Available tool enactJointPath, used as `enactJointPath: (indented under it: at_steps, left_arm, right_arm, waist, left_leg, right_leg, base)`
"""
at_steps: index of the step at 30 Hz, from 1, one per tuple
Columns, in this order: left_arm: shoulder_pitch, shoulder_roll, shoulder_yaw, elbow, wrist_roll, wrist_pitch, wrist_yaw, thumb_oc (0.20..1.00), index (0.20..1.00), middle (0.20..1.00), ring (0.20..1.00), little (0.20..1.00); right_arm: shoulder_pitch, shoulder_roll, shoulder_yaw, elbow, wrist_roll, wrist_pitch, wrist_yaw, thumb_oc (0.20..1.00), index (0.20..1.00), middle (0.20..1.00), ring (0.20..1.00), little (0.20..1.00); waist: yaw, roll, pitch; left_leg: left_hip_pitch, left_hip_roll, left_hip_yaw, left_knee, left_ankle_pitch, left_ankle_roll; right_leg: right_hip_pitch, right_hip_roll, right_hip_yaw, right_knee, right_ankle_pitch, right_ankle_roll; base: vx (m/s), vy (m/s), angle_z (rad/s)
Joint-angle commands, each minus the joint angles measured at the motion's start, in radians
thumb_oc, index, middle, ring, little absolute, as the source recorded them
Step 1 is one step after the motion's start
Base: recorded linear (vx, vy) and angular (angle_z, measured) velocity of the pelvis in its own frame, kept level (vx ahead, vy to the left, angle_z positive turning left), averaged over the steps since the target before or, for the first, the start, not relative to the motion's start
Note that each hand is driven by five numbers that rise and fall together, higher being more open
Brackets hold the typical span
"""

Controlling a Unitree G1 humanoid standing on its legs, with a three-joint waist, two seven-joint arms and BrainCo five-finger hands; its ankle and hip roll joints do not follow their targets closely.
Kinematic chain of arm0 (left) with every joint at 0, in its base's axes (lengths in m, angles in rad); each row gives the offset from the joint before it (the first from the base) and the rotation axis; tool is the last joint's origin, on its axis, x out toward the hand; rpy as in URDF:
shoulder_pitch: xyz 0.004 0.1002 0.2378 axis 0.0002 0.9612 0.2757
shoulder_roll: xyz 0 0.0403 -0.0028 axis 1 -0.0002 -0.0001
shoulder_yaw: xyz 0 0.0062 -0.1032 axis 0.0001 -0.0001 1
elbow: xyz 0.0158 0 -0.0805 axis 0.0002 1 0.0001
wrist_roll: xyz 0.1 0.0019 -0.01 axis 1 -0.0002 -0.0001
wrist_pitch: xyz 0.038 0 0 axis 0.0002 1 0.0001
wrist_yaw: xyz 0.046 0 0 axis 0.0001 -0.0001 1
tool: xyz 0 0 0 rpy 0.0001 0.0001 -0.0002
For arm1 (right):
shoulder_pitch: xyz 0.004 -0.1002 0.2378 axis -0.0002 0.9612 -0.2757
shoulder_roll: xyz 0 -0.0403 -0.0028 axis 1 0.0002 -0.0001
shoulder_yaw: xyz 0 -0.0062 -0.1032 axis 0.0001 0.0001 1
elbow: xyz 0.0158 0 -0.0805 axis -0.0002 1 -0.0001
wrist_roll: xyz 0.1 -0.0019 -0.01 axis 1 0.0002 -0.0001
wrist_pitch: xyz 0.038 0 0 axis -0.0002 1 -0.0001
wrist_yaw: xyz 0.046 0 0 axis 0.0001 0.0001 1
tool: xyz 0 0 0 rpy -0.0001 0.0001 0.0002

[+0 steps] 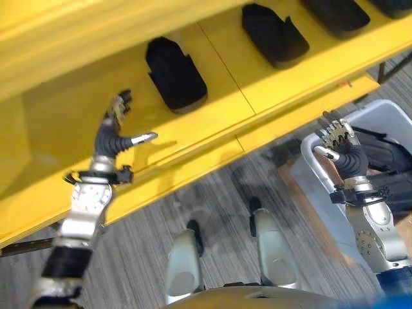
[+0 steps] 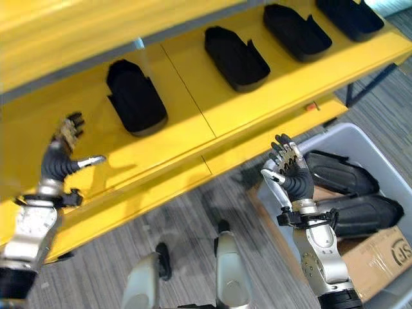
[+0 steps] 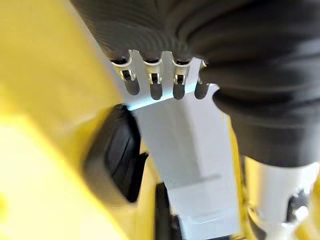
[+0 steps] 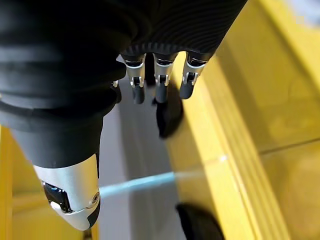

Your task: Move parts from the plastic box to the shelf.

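Observation:
Several black moulded parts lie in a row on the yellow shelf point(image 1: 77, 116); the leftmost one point(image 1: 174, 74) is nearest my left hand. My left hand point(image 1: 114, 132) is raised in front of the shelf, below and left of that part, open and empty. The left wrist view shows its fingers point(image 3: 155, 82) straight, with a black part point(image 3: 117, 155) on the shelf past them. More black parts point(image 2: 338, 172) lie in the grey plastic box point(image 2: 360, 132) at the lower right. My right hand point(image 2: 290, 170) is held up at the box's left rim, open with nothing in it.
A cardboard piece point(image 2: 380, 257) sits at the near side of the box. The shelf's front edge point(image 1: 193, 161) runs diagonally between my hands. Grey wood-pattern floor point(image 1: 219, 193) lies below the shelf, and bare shelf surface stretches left of the leftmost part.

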Motion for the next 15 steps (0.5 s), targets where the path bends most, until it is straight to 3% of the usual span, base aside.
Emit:
enactJointPath:
  at_steps: [1,8,11,15]
  left_arm:
    - [-0.031,0.074,-0.006,-0.02,-0.098,-0.047,-0.061,1.0,1.0,1.0,1.0,1.0]
    - [0.134,-0.003,-0.047,-0.001,-0.122,-0.01,-0.126,1.0,1.0,1.0,1.0,1.0]
    - [0.161,-0.031,-0.049,-0.003,-0.11,-0.011,-0.128,1.0,1.0,1.0,1.0,1.0]
    - [0.187,-0.049,-0.04,-0.014,-0.097,-0.006,-0.135,1.0,1.0,1.0,1.0,1.0]
  right_arm:
    - [-0.012,0.012,0.016,-0.013,-0.045,-0.037,0.011,1.0,1.0,1.0,1.0,1.0]
    - [0.025,0.029,0.061,0.007,-0.052,-0.007,0.034,1.0,1.0,1.0,1.0,1.0]
    - [0.049,0.039,0.049,0.013,-0.056,-0.004,0.032,1.0,1.0,1.0,1.0,1.0]
    - [0.07,0.05,0.036,0.031,-0.056,0.003,0.034,1.0,1.0,1.0,1.0,1.0]
  waist:
    - [-0.008,-0.015,-0.096]
    - [0.035,0.004,-0.189]
    - [0.04,-0.002,-0.227]
    - [0.047,-0.022,-0.255]
  left_leg:
    - [-0.023,0.03,-0.123,-0.122,0.129,-0.017]
    - [0.104,-0.01,-0.169,-0.3,0.18,0.001]
    - [0.122,-0.025,-0.183,-0.312,0.173,0.006]
    - [0.125,-0.064,-0.183,-0.26,0.118,0.025]
  right_leg:
    - [0.082,-0.06,0.01,-0.111,0.045,0.065]
    - [0.25,-0.105,-0.096,-0.272,0.072,0.085]
    - [0.3,-0.126,-0.13,-0.322,0.083,0.095]
    - [0.34,-0.165,-0.137,-0.351,0.108,0.115]
  base:
    - [0.05,0.008,0.31]
    - [0.06,0.024,0.38]
    - [0.07,0.076,0.49]
    - [0.05,0.141,0.2]
